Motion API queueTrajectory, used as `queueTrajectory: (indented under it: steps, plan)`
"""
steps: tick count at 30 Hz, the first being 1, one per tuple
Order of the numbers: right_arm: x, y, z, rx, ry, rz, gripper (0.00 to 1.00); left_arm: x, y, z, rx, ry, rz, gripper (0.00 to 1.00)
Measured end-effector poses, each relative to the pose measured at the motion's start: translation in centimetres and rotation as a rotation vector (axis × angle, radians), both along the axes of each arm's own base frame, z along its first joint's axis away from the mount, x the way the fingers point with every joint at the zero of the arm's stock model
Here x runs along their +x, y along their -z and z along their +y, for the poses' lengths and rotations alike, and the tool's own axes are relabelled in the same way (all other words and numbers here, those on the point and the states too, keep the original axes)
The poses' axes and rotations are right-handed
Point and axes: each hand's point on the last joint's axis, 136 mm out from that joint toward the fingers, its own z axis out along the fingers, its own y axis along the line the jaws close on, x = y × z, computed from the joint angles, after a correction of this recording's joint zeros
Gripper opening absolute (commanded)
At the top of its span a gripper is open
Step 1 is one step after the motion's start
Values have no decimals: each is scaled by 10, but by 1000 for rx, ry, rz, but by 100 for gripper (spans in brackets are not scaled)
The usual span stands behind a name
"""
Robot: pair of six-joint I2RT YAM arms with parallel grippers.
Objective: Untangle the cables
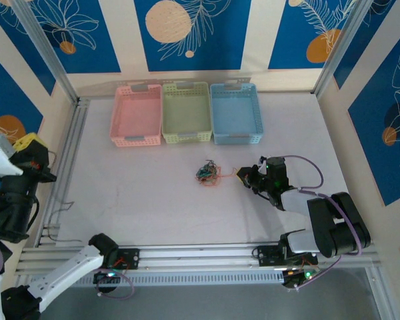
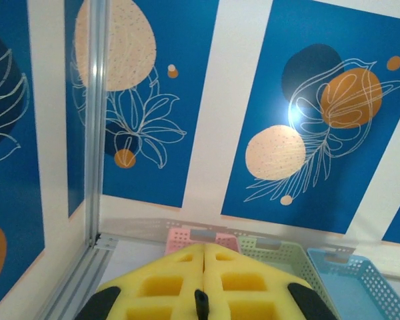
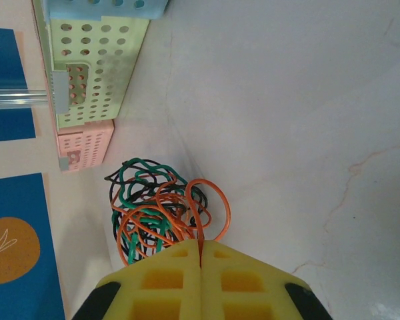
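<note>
A: Fingers first. Right gripper (image 3: pixel 201 248): yellow pads (image 3: pixel 157 287) are pressed together, and an orange strand runs into the seam, so it looks pinched.

B: Left gripper (image 2: pixel 205 248)?

A: Pads are pressed flat together with a black strand between them. It's raised at the left edge, aimed at the back wall, well apart from the work.

B: Where are the cables (image 3: pixel 161 210)?

A: One small knot of black, green and orange, just ahead of the right fingertips. From the top view the cables (image 1: pixel 207 173) lie mid-table (image 1: pixel 140 200), in front of the green basket (image 1: pixel 185 112), with pink (image 1: pixel 136 115) and blue (image 1: pixel 236 112) on either side.

B: Handling?

A: My guess is very light, limp and springy. The whole bundle will probably drag along if one strand is pulled, and thin wire slips easily from foam pads.

B: Where to grab?

A: The outer orange loop sticking out on the right looks best. The other gripper likely needs to pin the dense black-green core so the strands separate.
</note>
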Motion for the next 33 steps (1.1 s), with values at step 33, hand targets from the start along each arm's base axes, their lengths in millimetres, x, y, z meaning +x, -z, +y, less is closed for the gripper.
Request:
queueTrajectory:
  steps: [33]
  plan:
    - [-5,1,10,-10,-28,-1,0,239,14,-171,124,178,151,0]
